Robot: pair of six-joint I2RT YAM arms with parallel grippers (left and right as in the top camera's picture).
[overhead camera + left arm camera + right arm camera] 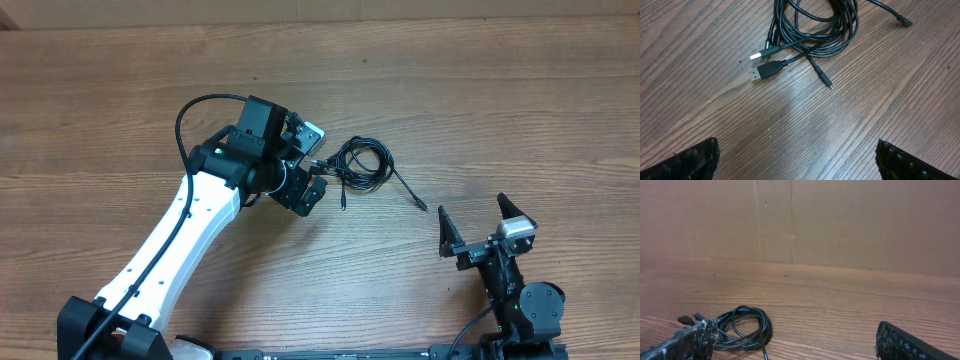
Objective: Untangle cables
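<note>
The cables (362,165) lie as a tangled coil of thin black cords on the wooden table, just right of my left gripper (312,172). In the left wrist view the coil (815,30) is at the top, with a silver-tipped plug (758,55), a black USB plug (765,72) and a thin small plug (825,81) pointing toward me. My left gripper (797,160) is open and empty above bare wood. My right gripper (486,222) is open and empty at the near right; its view shows the coil (742,327) at lower left.
One cable end (420,204) stretches out to the right of the coil toward the right arm. A brown cardboard wall (840,220) stands behind the table's far edge. The white left arm (190,240) crosses the near left of the table.
</note>
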